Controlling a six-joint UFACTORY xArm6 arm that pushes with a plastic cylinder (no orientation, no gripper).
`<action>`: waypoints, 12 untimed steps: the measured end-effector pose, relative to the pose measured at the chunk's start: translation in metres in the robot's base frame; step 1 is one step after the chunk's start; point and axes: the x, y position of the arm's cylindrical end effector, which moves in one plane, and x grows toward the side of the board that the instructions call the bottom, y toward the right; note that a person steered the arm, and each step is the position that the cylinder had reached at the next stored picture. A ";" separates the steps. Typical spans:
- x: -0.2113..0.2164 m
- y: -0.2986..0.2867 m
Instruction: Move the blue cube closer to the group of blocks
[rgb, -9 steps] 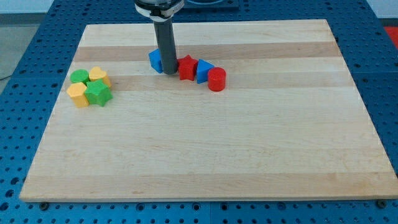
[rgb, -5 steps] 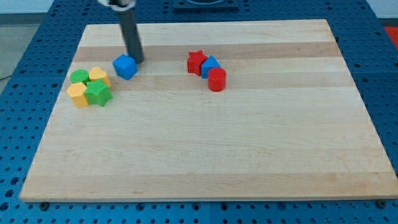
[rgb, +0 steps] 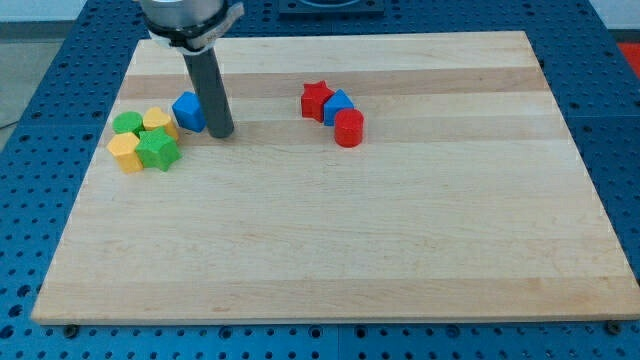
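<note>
The blue cube (rgb: 188, 111) sits on the wooden board near the view's upper left, just right of a cluster of a green cylinder (rgb: 127, 124), a yellow heart block (rgb: 158, 122), a yellow block (rgb: 124, 152) and a green star (rgb: 158, 150). A small gap separates the cube from the yellow heart. My tip (rgb: 222, 132) stands right against the cube's lower right side.
A second group lies right of centre near the view's top: a red star (rgb: 317, 101), a blue block (rgb: 338, 106) and a red cylinder (rgb: 349, 129). The board (rgb: 330, 250) rests on a blue perforated table.
The blue cube has been pushed left, from beside the red star to next to the yellow and green cluster. My tip moved left with it and now stands at its lower right.
</note>
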 end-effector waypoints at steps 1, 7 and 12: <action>-0.021 -0.016; -0.070 -0.049; -0.077 -0.056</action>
